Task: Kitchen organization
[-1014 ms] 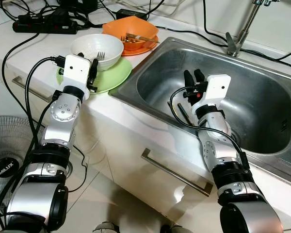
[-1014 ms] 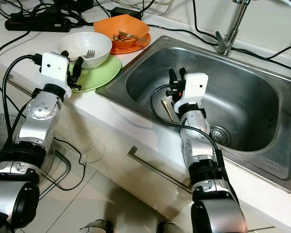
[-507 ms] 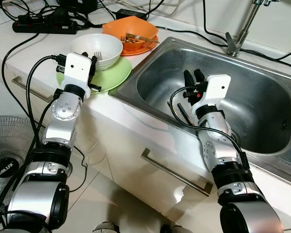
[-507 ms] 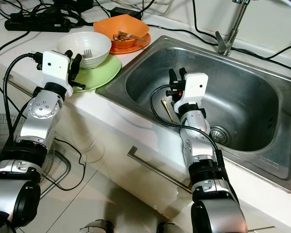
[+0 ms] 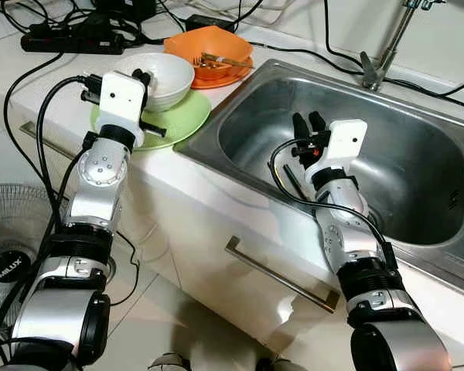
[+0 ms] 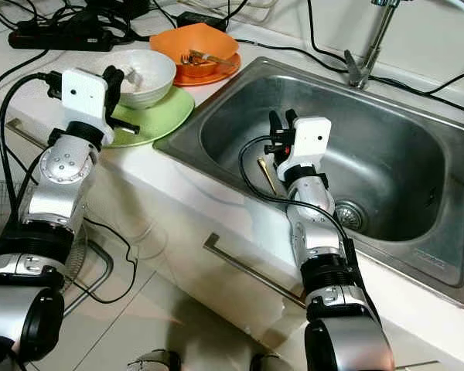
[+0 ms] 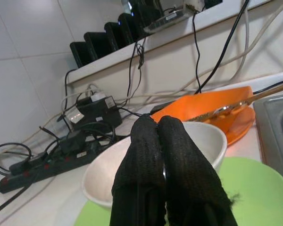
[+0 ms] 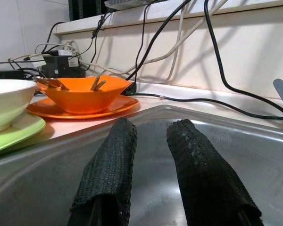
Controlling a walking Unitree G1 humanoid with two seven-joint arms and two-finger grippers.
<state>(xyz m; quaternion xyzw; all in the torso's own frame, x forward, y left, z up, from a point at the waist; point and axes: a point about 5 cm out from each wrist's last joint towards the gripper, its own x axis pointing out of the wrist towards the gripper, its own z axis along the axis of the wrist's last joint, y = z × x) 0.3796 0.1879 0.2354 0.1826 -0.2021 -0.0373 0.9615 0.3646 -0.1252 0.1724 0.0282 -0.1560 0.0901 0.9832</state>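
A white surface [image 5: 77, 73] runs from the far left to the near right, with a steel sink [image 5: 417, 166] set into its right part and a tap [image 5: 379, 66] at the sink's far edge. On the near front below hangs a drawer handle [image 5: 282, 274], and a fan [image 5: 4, 232] stands on the floor at the near left. On the surface left of the sink lies a green plate [image 5: 182, 124] carrying a white bowl [image 5: 170, 77]; just beyond it sits an orange bowl [image 5: 209, 42] on an orange plate [image 5: 240, 75], with cutlery [image 5: 220, 59] resting in the orange bowl. A black power strip [image 5: 69, 39] and tangled cables lie at the far left. The left claw [image 7: 162, 160] is raised at the near rim of the white bowl, its two fingers pressed together; whether anything is pinched between them cannot be told. The right claw [image 8: 151, 155] hovers inside the sink near its left wall, fingers slightly parted and holding nothing. A thin utensil [image 6: 264, 174] lies on the sink floor just left of that arm.
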